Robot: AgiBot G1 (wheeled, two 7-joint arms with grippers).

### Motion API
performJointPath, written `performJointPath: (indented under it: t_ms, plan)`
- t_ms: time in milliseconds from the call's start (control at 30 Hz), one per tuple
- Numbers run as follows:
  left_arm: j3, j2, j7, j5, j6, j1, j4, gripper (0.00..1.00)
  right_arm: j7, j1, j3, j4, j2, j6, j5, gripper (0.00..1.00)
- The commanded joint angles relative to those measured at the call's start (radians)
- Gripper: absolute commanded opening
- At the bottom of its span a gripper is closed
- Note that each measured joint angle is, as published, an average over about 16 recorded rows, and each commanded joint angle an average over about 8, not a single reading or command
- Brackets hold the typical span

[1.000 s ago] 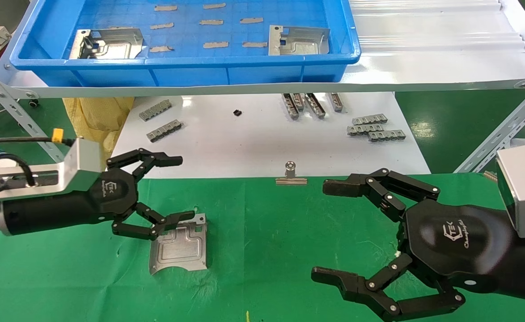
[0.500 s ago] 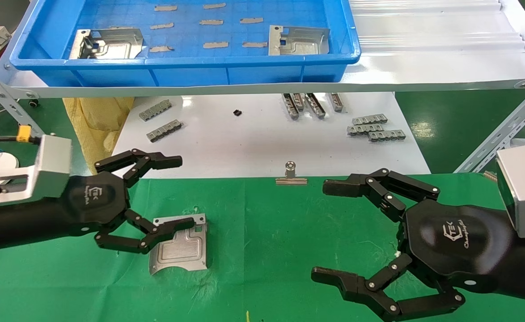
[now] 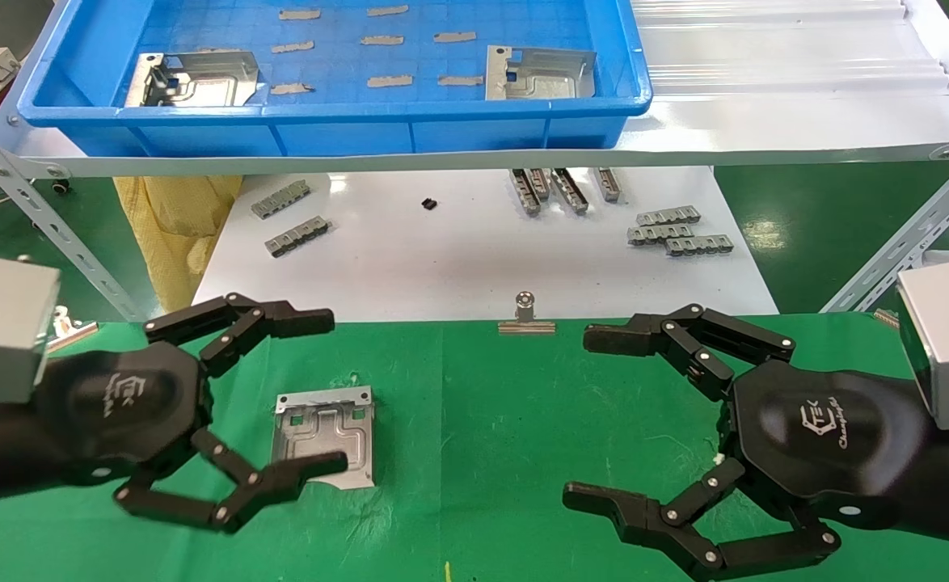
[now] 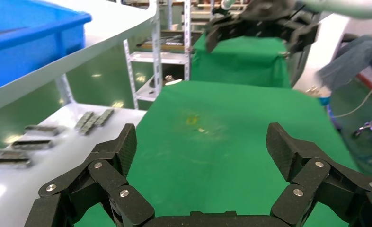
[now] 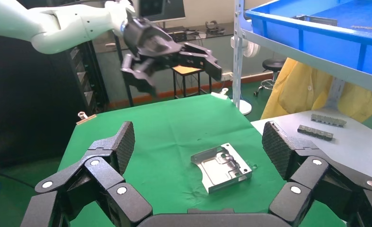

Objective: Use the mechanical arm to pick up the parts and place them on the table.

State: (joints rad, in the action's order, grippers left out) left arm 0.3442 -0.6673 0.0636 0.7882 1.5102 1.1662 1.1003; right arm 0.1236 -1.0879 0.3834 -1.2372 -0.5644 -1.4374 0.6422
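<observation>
The two jointed black link fingers (image 3: 280, 319) of the left gripper (image 3: 325, 392) are spread wide with nothing between them, raised above the green-cloth-covered table (image 3: 482, 404) near its left part; in the head view the lower fingertip overlaps the near edge of a silvery stamped sheet-metal plate (image 3: 327, 432) with an embossed channel and rectangular cutouts, which lies flat on the cloth, and the right wrist view shows that gripper well above it. Behind the fingers come the black hexagonal body with its white logo and the silver wrist block at the table's left edge. The right gripper (image 3: 575, 416) hangs over the table's right part, its fingers also spread wide and empty. A silver binder clip (image 3: 526, 317) sits on the table's far edge. Beyond it, small grey notched metal strips (image 3: 679, 229) lie on a white board (image 3: 442, 259). Above, on a shelf, a blue plastic tray (image 3: 337, 129) holds two more silvery plates, one (image 3: 191, 79) near its left end and another (image 3: 537, 73) near its right end, among short grey tape pieces (image 3: 390, 81).
</observation>
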Motion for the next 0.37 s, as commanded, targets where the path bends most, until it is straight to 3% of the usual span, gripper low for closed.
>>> performJointPath:
  t_ms: [33,367]
  plan:
    - [-0.015,0.013,0.029,-0.013,-0.003,-0.021,0.043,1.00,0.000,0.000,0.000,0.000,0.000,0.000,0.000,1.00]
    - [-0.069,0.060,0.129,-0.062,-0.015,-0.098,0.197,1.00,0.000,0.000,0.000,0.000,0.000,0.000,0.000,1.00]
